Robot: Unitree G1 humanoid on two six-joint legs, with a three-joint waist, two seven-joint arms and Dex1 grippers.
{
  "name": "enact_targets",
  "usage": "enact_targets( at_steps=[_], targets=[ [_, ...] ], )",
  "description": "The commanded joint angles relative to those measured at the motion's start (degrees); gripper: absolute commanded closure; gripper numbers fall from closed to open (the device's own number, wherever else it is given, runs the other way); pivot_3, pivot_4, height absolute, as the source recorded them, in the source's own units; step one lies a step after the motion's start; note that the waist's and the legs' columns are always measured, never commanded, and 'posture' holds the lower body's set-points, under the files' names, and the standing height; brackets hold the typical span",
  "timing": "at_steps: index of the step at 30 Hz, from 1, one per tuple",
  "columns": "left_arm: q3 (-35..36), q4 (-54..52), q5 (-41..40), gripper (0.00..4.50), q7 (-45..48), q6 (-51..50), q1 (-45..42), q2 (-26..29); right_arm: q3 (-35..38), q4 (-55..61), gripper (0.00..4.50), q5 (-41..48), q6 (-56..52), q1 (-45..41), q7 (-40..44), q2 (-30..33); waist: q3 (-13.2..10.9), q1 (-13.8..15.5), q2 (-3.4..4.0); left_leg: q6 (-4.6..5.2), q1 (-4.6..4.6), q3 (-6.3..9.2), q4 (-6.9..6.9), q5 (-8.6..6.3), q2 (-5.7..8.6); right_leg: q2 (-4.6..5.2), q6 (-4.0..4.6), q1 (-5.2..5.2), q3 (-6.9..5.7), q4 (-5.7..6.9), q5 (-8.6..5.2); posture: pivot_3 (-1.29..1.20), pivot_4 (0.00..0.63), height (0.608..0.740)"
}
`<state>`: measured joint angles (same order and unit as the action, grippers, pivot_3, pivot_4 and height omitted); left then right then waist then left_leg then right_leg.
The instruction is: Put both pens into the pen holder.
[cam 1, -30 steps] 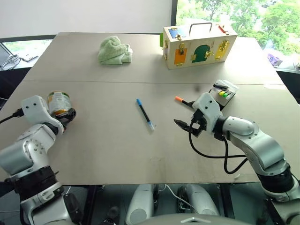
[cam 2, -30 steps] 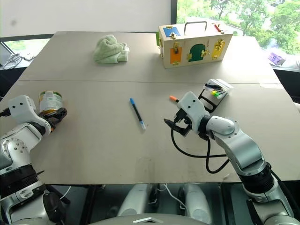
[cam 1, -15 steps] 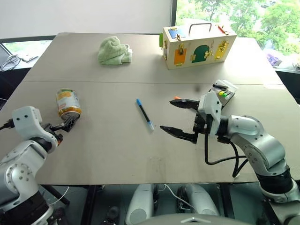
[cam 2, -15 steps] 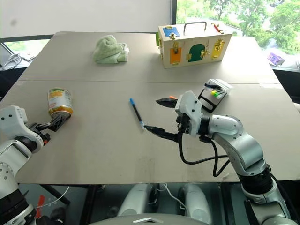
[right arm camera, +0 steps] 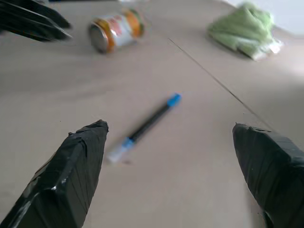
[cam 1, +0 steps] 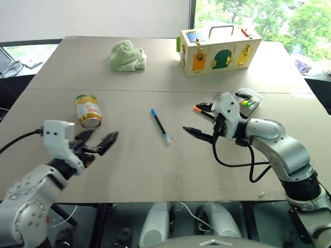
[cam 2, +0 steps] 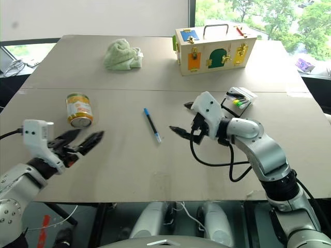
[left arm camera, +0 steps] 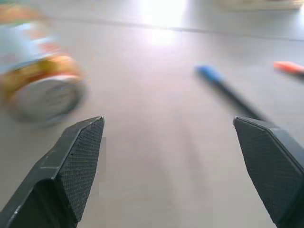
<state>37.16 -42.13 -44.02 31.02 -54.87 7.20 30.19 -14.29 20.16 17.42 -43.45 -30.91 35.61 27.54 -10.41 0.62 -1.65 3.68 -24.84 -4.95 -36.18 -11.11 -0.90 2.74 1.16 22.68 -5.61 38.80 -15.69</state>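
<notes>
beige tabletop (cam 1: 129,170), seam across the middle, windows with trees behind. blue-ended pen (cam 1: 160,125) lies mid-table, orange-capped pen (cam 1: 198,109) near the right tool (cam 1: 198,120), pen holder (cam 1: 247,99) beyond. both tools spread wide, empty; left tool (cam 1: 98,141) by can (cam 1: 88,110).

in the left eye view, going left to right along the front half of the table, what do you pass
left tool → orange and yellow can → black pen with blue ends → right tool → black-framed pen holder with clear top
</notes>
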Motion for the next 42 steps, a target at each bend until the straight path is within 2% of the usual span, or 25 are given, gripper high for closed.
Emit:
enact_targets(
  at_steps=[1,4,8,14,17,18,20,23,25,27,30,32,35,37,38,42],
  targets=[
    [-0.8,-2.6,-5.3,0.02,7.7,4.8,-0.6,3.2,-1.8,-4.4,0.00,-2.6,-5.7,-4.5,-1.9,-0.2,0.0,0.0,0.02,0.00,0.00,0.00,0.00,0.00,0.00,0.00,0.01,0.02,0.00,0.01,0.00,0.00,0.150,0.740],
    [-4.1,-2.2,-1.5,0.02,12.3,9.2,0.7,8.3,-3.7,-11.3,0.00,-5.5,-8.8,-9.6,-3.5,-1.4,0.0,-0.3,0.12,0.00,0.00,-0.01,0.06,0.01,-0.01,-0.03,0.10,0.01,-0.01,0.03,-0.06,0.00,0.150,0.740],
    [-6.7,-1.5,-1.5,0.02,16.8,11.8,1.4,13.3,-8.1,-26.3,0.00,-10.7,-11.6,-19.3,-3.8,-3.0,-0.1,-1.3,0.17,0.02,-0.04,-0.07,0.07,0.02,0.00,-0.05,0.01,0.02,0.02,-0.01,0.00,0.00,0.150,0.740],
    [-9.0,-0.8,0.7,0.02,17.9,15.9,2.4,14.9,-9.8,-49.0,0.00,-11.9,-13.6,-32.1,2.8,-7.7,-0.1,-1.5,0.23,0.27,-0.04,-0.08,0.14,0.16,0.01,-0.07,0.00,0.03,0.00,-0.01,0.00,0.00,0.150,0.740],
    [-9.5,-1.2,0.1,0.00,17.5,16.8,2.9,14.3,-11.3,-58.9,0.86,-13.8,-11.0,-35.9,5.3,-10.7,-0.1,-1.8,0.24,0.28,0.00,-0.11,0.17,0.16,0.01,-0.08,0.00,0.02,0.03,-0.01,0.00,0.00,0.150,0.740],
    [-9.8,-1.3,0.4,0.00,17.5,17.3,3.2,14.2,-11.8,-61.5,1.48,-14.6,-9.9,-36.7,6.2,-11.4,-0.1,-1.8,0.24,0.28,0.03,-0.11,0.19,0.16,0.01,-0.08,-0.01,0.01,0.04,0.00,0.00,0.00,0.150,0.740],
    [-10.3,-1.1,2.0,0.00,18.1,19.1,4.6,14.0,-12.9,-65.4,2.09,-15.8,-8.2,-37.7,8.2,-12.7,-0.1,-1.9,0.26,0.28,0.03,-0.10,0.19,0.16,0.01,-0.08,-0.01,0.01,0.04,0.01,0.00,0.00,0.150,0.740],
    [-10.8,-0.3,3.5,0.00,18.3,21.5,6.2,13.5,-14.4,-67.9,3.42,-18.5,-4.6,-37.9,10.4,-13.3,0.1,-2.3,0.26,0.15,0.11,-0.11,0.19,0.09,0.01,-0.08,-0.02,-0.02,0.06,0.02,0.01,0.00,0.150,0.740],
    [-11.4,0.1,4.1,0.00,18.0,22.5,6.6,13.1,-14.4,-66.7,4.42,-19.6,-2.6,-37.4,11.3,-12.7,0.1,-2.4,0.31,0.03,0.17,-0.09,0.18,0.02,0.00,-0.07,-0.03,-0.03,0.06,0.02,0.01,0.00,0.150,0.740],
    [-12.2,0.1,4.2,0.00,17.3,23.0,6.5,12.5,-12.7,-63.7,4.47,-19.7,0.2,-36.3,11.3,-11.6,0.1,-2.4,0.35,0.02,0.17,-0.08,0.16,0.02,0.00,-0.05,-0.05,-0.03,0.05,0.04,0.02,0.00,0.150,0.740],
    [-13.7,0.7,2.7,0.00,15.6,23.0,5.3,10.6,-3.6,-49.9,4.47,-12.9,1.1,-33.1,13.6,-9.4,0.1,-2.2,0.43,0.02,0.08,-0.06,0.13,0.01,0.00,-0.01,-0.10,0.01,0.03,0.02,0.04,0.00,0.150,0.740],
    [-13.8,1.1,-2.2,0.00,13.2,20.5,3.1,8.7,1.2,-39.1,4.47,-9.4,1.4,-29.8,15.4,-6.3,0.0,-1.7,0.61,-0.02,-0.03,-0.08,0.13,0.04,0.01,0.00,-0.11,0.04,0.03,0.01,0.05,0.00,0.150,0.740],
    [-14.4,1.2,-9.2,0.00,10.4,17.3,-0.1,7.5,12.5,-26.9,4.47,0.0,0.3,-25.6,15.4,-5.2,-0.1,-1.2,0.65,0.16,-0.14,-0.06,0.20,0.15,0.01,-0.03,-0.10,0.13,-0.01,0.01,0.04,0.00,0.150,0.740],
    [-16.9,1.8,-10.0,0.00,9.4,16.7,-3.5,7.3,21.5,-18.3,4.47,5.2,2.2,-21.0,11.8,-5.9,-0.1,-1.2,0.63,0.24,-0.14,-0.06,0.27,0.19,0.00,-0.05,-0.10,0.13,-0.04,-0.01,0.04,0.00,0.150,0.740],
    [-17.8,2.0,-10.0,0.00,9.1,16.5,-4.6,7.4,23.8,-15.5,4.47,6.3,3.2,-19.3,10.4,-6.0,-0.1,-0.9,0.62,0.24,-0.14,-0.06,0.32,0.20,0.00,-0.06,-0.10,0.11,-0.05,-0.04,0.04,0.00,0.150,0.740],
    [-22.8,2.7,-8.0,0.00,9.1,16.9,-9.2,7.4,22.6,-9.1,4.47,-1.4,15.0,-12.0,7.1,-1.2,-0.1,-0.8,0.61,0.29,-0.11,-0.16,0.31,0.18,0.04,-0.05,-0.14,0.00,-0.01,-0.21,0.05,0.00,0.150,0.740]
  ],
)
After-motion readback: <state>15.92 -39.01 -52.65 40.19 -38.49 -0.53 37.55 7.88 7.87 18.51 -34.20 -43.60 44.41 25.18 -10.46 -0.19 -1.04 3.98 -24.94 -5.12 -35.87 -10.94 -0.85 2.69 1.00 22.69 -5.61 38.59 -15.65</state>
